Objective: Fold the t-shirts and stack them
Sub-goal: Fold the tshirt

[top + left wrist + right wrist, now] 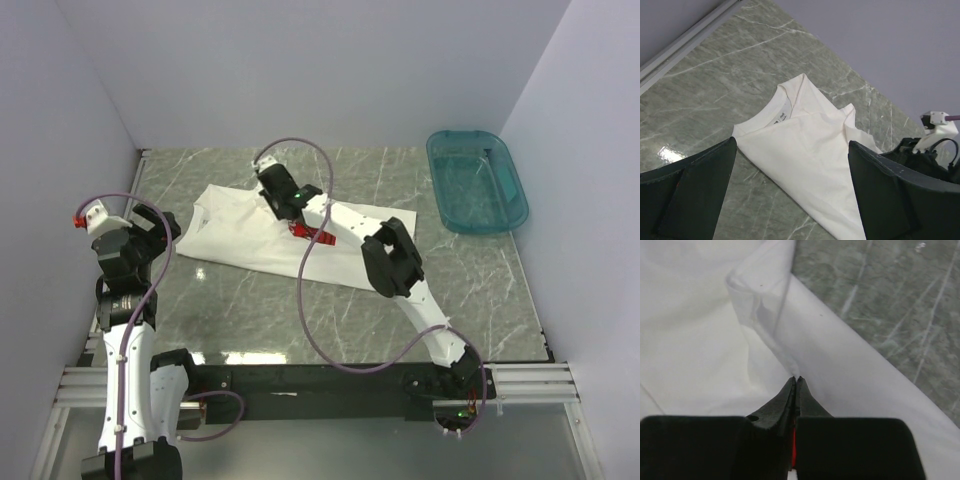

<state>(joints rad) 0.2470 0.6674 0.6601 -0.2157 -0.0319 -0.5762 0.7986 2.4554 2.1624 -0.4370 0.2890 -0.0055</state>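
Right pincer [796,380] is pinching a thin fold of the white cotton t-shirt [695,340] right at its tips. Looks light and floppy, probably bunches easily, so I'd grab hems or corners.

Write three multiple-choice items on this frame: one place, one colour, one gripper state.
1. Where is the teal basin on the table? A near left; B far right; C centre.
2. What colour is the t-shirt? A teal; B black; C white.
3. How is the right gripper? A shut on the t-shirt; B wide open; C holding the basin.

B: the top view shows the basin in the far right corner.
C: the cloth is white in every view.
A: the right wrist view shows the jaws closed, with a fold of fabric pinched at the tips.
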